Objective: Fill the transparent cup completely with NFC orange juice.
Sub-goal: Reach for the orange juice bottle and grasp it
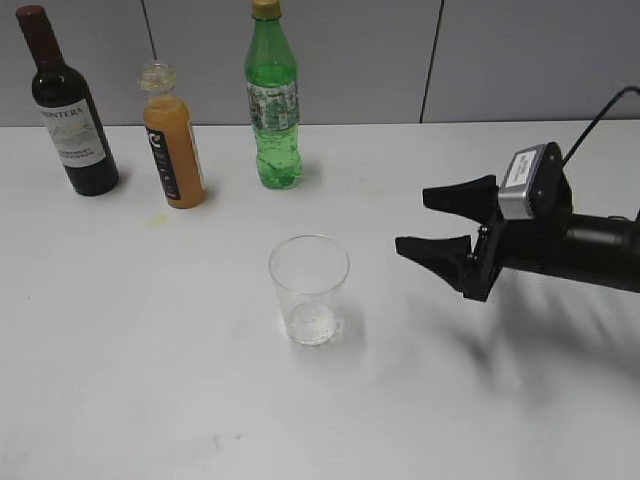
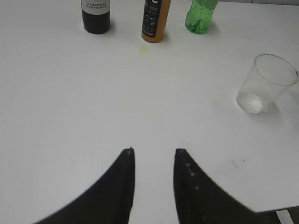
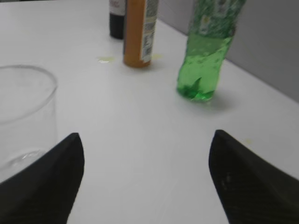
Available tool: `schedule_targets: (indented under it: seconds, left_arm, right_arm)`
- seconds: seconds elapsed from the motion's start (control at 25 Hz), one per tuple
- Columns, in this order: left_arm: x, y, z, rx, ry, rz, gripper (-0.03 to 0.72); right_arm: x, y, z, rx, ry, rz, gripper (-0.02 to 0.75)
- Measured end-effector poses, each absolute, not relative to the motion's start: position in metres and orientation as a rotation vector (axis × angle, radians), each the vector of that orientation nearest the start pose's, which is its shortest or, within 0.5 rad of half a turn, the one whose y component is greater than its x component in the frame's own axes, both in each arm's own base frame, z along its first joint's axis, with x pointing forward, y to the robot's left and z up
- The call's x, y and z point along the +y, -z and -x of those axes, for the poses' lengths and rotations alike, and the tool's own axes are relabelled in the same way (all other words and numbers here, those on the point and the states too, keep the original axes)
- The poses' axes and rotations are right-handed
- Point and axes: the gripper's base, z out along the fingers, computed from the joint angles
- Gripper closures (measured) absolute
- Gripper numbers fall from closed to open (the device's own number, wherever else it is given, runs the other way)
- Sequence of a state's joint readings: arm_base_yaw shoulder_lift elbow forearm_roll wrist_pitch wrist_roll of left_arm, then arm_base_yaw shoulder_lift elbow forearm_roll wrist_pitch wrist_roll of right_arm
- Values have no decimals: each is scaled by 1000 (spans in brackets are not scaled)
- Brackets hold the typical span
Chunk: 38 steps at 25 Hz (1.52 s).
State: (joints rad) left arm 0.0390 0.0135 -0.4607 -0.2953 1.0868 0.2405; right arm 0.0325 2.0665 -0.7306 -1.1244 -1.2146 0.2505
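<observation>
The transparent cup (image 1: 309,290) stands upright and empty in the middle of the white table; it also shows in the left wrist view (image 2: 265,84) and the right wrist view (image 3: 23,116). The NFC orange juice bottle (image 1: 172,137) stands uncapped at the back left, between two other bottles; it shows in the left wrist view (image 2: 156,19) and the right wrist view (image 3: 139,32). My right gripper (image 1: 415,222) is open wide and empty, hovering to the right of the cup (image 3: 145,140). My left gripper (image 2: 154,151) is open and empty over bare table, out of the exterior view.
A dark wine bottle (image 1: 68,105) stands at the far back left. A green soda bottle (image 1: 273,98) stands right of the juice bottle. A small yellowish stain (image 2: 144,49) lies in front of the juice bottle. A grey wall runs behind the table.
</observation>
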Motion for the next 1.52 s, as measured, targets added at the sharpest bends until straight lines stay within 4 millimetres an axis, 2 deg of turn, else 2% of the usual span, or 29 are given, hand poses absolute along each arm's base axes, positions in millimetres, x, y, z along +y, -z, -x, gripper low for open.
schedule_targets:
  seconds: [0.16, 0.32, 0.48, 0.8, 0.96, 1.04, 1.2, 1.32, 1.52]
  left_arm:
    - [-23, -267, 1, 2079, 190, -219, 455]
    - [-23, -267, 1, 2079, 190, -219, 455]
    - [-23, -267, 1, 2079, 190, -219, 455]
    - [-23, -267, 1, 2079, 190, -219, 455]
    - [-23, -267, 1, 2079, 190, -219, 455]
    - [-23, -267, 1, 2079, 190, -219, 455]
    - [-23, -267, 1, 2079, 190, -219, 455]
    - [-23, -267, 1, 2079, 190, -219, 455]
    - [-23, -267, 1, 2079, 190, -219, 455]
  right_arm:
    - [81, -135, -321, 1505, -629, 839, 98]
    - [66, -165, -335, 1522, -468, 604, 104]
    - [45, -187, -357, 1648, -282, 377, 109]
    - [18, -231, -397, 1997, -7, 191, 121]
    - [10, -259, -409, 2156, 2, -24, 141]
    - [8, -281, -414, 2204, -11, -97, 153]
    - [8, -319, -413, 2305, -33, -183, 163]
    - [10, -355, -405, 2287, -48, -139, 163]
    - [16, -410, -368, 2197, -66, 63, 163]
